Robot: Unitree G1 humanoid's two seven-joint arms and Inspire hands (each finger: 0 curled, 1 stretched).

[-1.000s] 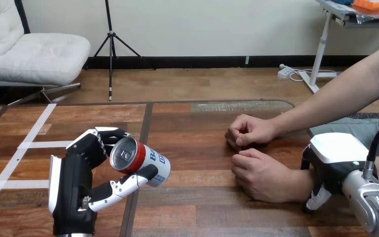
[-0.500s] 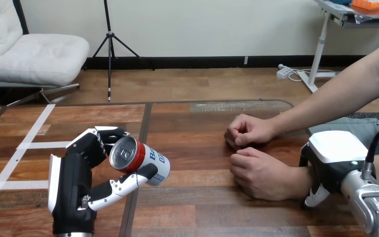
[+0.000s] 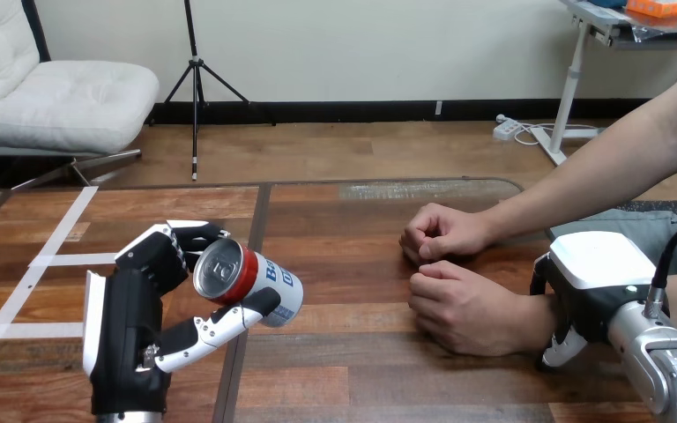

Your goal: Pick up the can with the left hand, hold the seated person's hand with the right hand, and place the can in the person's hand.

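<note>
My left hand [image 3: 128,326] grips the can [image 3: 251,280] over the wooden table [image 3: 353,379], fingers and thumb curled round it. The can is tipped on its side, silver top toward the camera (a red band, then a white body). At right, my right hand [image 3: 595,282] clasps the wrist of the person's nearer hand [image 3: 463,308], a finger curling down its near side. The person's farther hand [image 3: 441,233] rests fisted just beyond, both well apart from the can.

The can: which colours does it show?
The cylindrical metal can: silver top, red band, white body with blue print; best in the head view.
</note>
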